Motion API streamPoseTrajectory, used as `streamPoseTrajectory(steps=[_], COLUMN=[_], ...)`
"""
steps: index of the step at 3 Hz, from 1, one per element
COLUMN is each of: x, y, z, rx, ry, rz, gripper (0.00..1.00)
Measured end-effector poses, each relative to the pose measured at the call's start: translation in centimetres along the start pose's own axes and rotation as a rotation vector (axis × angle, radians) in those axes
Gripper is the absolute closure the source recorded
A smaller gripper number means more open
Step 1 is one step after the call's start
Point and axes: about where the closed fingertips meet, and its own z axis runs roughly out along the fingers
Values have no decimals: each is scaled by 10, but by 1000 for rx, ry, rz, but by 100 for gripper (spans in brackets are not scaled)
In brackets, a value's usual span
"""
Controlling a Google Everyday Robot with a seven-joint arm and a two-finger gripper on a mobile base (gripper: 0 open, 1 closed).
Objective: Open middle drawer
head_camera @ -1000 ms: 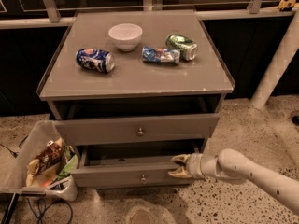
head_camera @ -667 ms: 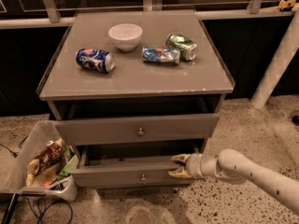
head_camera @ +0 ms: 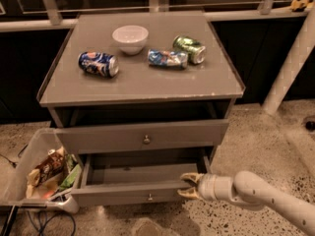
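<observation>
The middle drawer (head_camera: 123, 193) is the lower grey front with a small round knob (head_camera: 150, 197). It stands pulled out, and its shallow grey box shows behind the front. My gripper (head_camera: 188, 186) is at the right end of that front, on a white arm coming in from the lower right. Its tan fingers (head_camera: 190, 177) close over the front's right end, one above and one below. The taller drawer front above (head_camera: 142, 136) with its own knob sticks out only a little. The lowest drawer is hidden.
On the cabinet top (head_camera: 142, 82) are a white bowl (head_camera: 130, 37), a blue can (head_camera: 98, 64), a crushed blue can (head_camera: 167, 58) and a green can (head_camera: 189, 49). A bin of snack packets (head_camera: 47, 173) stands at the left. A white post (head_camera: 290, 63) stands at the right.
The middle drawer has slid further out toward me, with my gripper moving along at its right end. The things on top have not moved.
</observation>
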Motion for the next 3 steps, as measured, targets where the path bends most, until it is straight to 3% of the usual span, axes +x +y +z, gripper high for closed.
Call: streamPoseTrajectory(steps=[1,3], x=[-6,-8], y=[-2,-2], z=[-5,-6], rx=[0,0], ry=[0,0], rz=[0,0], gripper=[100,59])
